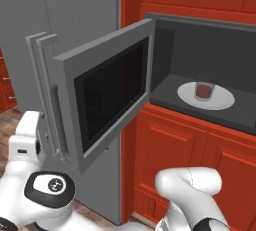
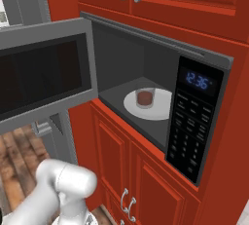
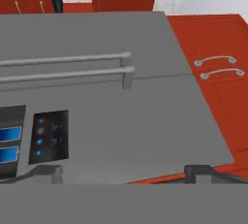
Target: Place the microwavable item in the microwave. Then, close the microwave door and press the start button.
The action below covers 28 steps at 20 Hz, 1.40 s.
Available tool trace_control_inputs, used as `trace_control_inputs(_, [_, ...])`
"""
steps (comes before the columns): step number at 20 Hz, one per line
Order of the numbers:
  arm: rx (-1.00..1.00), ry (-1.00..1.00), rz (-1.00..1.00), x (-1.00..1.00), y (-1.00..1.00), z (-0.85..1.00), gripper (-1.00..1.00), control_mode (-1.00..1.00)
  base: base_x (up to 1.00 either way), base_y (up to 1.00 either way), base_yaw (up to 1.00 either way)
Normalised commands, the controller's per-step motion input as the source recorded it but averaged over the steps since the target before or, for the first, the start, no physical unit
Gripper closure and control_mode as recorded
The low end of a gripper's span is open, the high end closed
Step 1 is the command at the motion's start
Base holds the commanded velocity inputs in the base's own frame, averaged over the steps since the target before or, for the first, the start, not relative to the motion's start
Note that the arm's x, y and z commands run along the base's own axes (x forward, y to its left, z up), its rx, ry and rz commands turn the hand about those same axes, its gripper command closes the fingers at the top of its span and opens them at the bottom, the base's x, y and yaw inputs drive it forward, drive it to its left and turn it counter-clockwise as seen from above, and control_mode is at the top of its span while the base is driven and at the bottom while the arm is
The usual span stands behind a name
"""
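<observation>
Gripper (image 3: pixel 124 173) faces fridge (image 3: pixel 121 116) behind open microwave door (image 1: pixel 107 95).

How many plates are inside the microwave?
1. A round white plate lies on the floor of the open microwave, and the small reddish-brown cup stands on it. The walls could hide more.

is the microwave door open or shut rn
Open. The microwave door is swung wide to the left, baring the cup on the white plate inside.
</observation>
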Motion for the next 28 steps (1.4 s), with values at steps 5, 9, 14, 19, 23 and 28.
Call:
trace_control_inputs(5, [-0.09,0.17,0.0,0.99,0.64,-0.29,-1.0,-1.0,0.0,0.0,0.0])
trace_control_inputs(9, [-0.01,0.05,-0.04,0.71,-0.08,-0.28,-1.0,-1.0,0.0,0.0,0.0])
trace_control_inputs(14, [0.0,0.04,-0.07,0.64,-0.37,-0.23,-1.0,-1.0,0.0,0.0,0.0])
trace_control_inputs(19, [0.0,-0.01,-0.06,-0.03,-0.51,0.0,-1.0,-1.0,0.0,0.0,0.0])
trace_control_inputs(23, [0.03,0.0,-0.08,-0.02,-0.78,0.01,-1.0,-1.0,0.0,0.0,0.0])
trace_control_inputs(28, [0.07,0.0,-0.1,-0.12,-0.96,0.06,-1.0,-1.0,0.0,0.0,0.0])
